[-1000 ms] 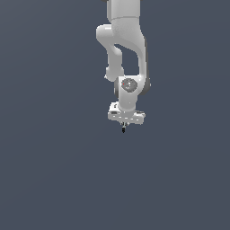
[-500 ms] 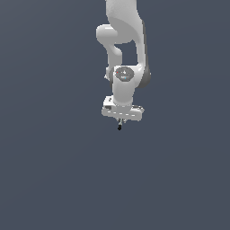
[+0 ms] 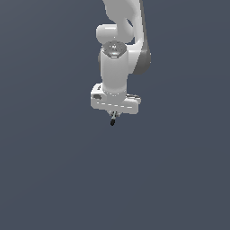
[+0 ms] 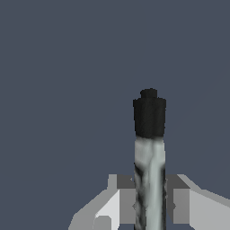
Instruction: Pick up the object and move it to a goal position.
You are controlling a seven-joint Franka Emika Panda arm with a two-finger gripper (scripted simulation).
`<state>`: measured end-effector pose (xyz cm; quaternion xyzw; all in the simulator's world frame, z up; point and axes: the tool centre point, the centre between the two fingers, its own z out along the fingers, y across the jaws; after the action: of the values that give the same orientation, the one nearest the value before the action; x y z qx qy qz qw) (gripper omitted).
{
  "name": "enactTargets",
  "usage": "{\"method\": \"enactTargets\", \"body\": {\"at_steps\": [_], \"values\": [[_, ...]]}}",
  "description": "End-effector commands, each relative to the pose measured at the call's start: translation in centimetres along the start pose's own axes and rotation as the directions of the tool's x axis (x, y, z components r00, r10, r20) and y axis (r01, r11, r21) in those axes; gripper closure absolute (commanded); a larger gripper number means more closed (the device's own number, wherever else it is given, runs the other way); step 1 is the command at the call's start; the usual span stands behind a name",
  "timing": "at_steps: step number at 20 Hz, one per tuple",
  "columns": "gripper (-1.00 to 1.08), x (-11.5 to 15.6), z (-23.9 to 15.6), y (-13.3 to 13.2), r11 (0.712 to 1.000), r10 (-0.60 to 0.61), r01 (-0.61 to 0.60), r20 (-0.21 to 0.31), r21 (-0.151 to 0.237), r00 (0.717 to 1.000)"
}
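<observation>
Gripper (image 3: 114,115) fingers (image 4: 179,204) press against either side of the stick (image 4: 150,166) — we record a firm pinch on its shaft. We read no brand, label or writing on any surface. We see the white arm (image 3: 117,67) hanging vertically, wrist pointing straight down. We note a mottled pale grey shaft ending in a black rounded tip — it protrudes just below the fingertips in the exterior view.
</observation>
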<state>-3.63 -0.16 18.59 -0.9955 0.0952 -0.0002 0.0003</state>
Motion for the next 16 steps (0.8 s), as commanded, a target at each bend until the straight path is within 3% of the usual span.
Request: {"method": "enactTargets", "body": {"at_steps": [1,16], "values": [[1.08,1.0,-2.5,0.7,1.000,0.000,0.000,0.001,0.000,1.000],[1.08,6.8,-15.2,4.4,1.000,0.000,0.000,0.001,0.000,1.000]]}}
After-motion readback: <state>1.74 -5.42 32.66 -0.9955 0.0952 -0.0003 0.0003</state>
